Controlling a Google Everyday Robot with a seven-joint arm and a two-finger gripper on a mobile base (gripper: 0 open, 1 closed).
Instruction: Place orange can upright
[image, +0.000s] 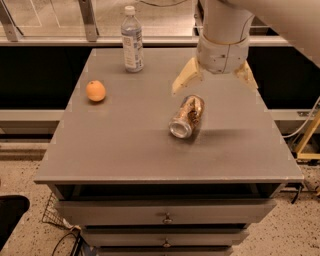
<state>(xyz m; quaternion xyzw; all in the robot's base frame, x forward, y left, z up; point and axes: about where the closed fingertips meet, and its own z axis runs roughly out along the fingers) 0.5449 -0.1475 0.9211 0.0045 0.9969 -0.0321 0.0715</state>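
Observation:
The orange can (187, 117) lies on its side near the middle of the grey table top (125, 150), its silver end facing the front. My gripper (215, 81) hangs just above and behind the can. Its two tan fingers are spread wide, one finger (183, 79) to the left and the other to the right above the can's far end. The gripper holds nothing and does not touch the can.
A clear plastic bottle with a white cap (132, 41) stands upright at the table's back. A round orange fruit (95, 91) sits at the left. Drawers (165, 218) run below the front edge. A railing crosses behind the table.

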